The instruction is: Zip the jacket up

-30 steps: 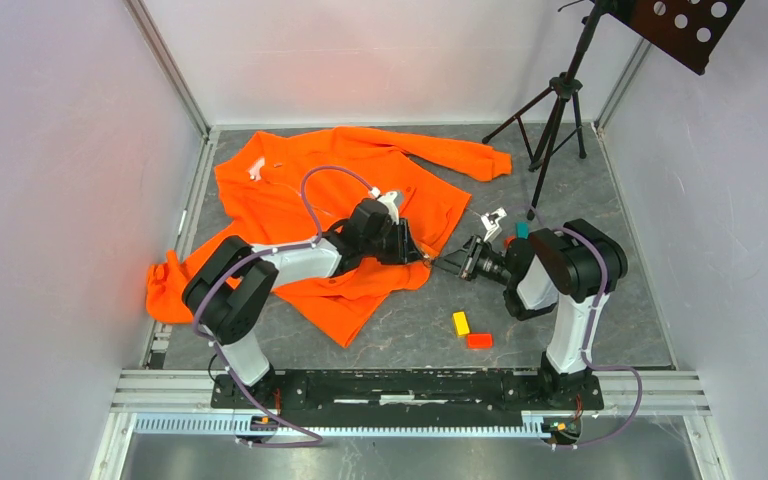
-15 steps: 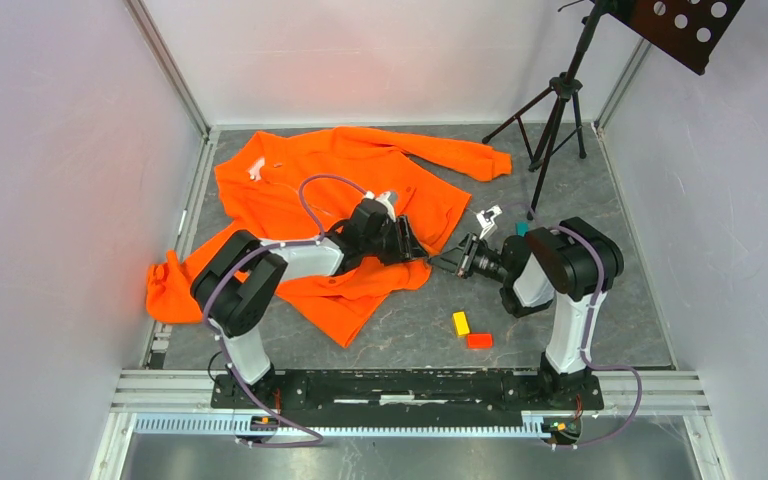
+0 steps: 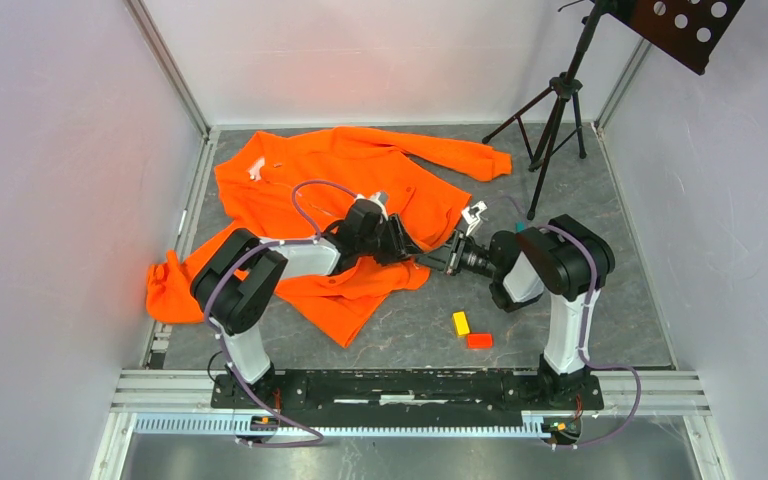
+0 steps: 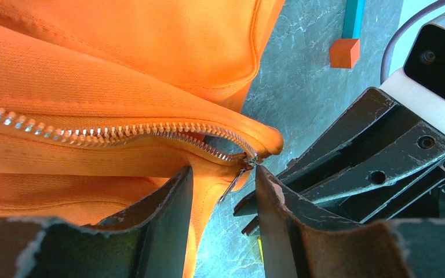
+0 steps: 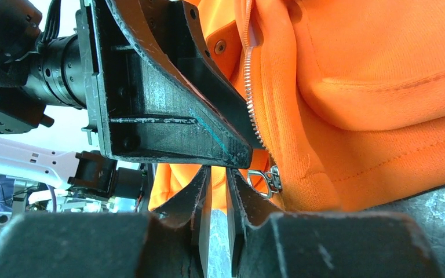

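Note:
The orange jacket [image 3: 290,190] lies spread on the table, its front partly open. In the left wrist view its pale zipper [image 4: 110,134] runs to the slider [image 4: 249,160] at the bottom hem corner, with the pull tab hanging down. My left gripper [image 4: 225,172] is open around that corner, the left finger over the fabric. It sits at the hem in the top view [image 3: 407,245]. My right gripper [image 5: 215,174] is nearly closed and empty, just in front of the metal pull ring [image 5: 263,179]. It meets the left gripper tip to tip [image 3: 438,260].
A yellow block [image 3: 461,323] and an orange-red block [image 3: 479,340] lie in front of the right arm. A teal block [image 4: 354,14] and an orange block [image 4: 345,52] lie behind it. A black tripod [image 3: 550,120] stands at the back right.
My right gripper has moved slightly left at the jacket's hem corner and still meets the left gripper. The left gripper has shifted slightly left and back.

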Motion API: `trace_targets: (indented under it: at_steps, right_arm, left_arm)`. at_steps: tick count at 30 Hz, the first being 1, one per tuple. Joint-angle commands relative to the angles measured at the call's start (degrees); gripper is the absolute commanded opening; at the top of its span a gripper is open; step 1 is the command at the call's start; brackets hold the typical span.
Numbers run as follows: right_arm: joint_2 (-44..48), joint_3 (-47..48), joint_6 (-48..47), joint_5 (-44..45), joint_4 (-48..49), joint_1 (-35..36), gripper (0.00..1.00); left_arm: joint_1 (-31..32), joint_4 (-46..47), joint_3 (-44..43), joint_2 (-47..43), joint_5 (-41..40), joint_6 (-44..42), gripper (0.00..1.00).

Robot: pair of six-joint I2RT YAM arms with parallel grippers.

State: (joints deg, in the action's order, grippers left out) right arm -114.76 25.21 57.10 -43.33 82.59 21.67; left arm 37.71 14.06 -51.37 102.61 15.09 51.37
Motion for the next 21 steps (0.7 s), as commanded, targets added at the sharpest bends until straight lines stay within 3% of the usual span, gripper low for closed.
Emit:
trace_targets:
  at_steps: [1,12,21]
  right_arm:
    - [3.1,-0.5,-3.6,0.1,-0.5,-0.5,0.21]
    - [13.5,-8.9,-15.1,1.1,-12.6,-5.4,0.33]
    - [6.2,-9.9,-8.5,-1.0,-0.3,-6.5,0.30]
  left_arm:
    - [0.0,1.8,0.5,-1.3,0.9,0.6,0.51]
    - [0.1,1.6,2.0,-3.3,4.5,-5.7,0.51]
    - [0.7,2.7,2.0,-2.6,7.2,-7.3,0.44]
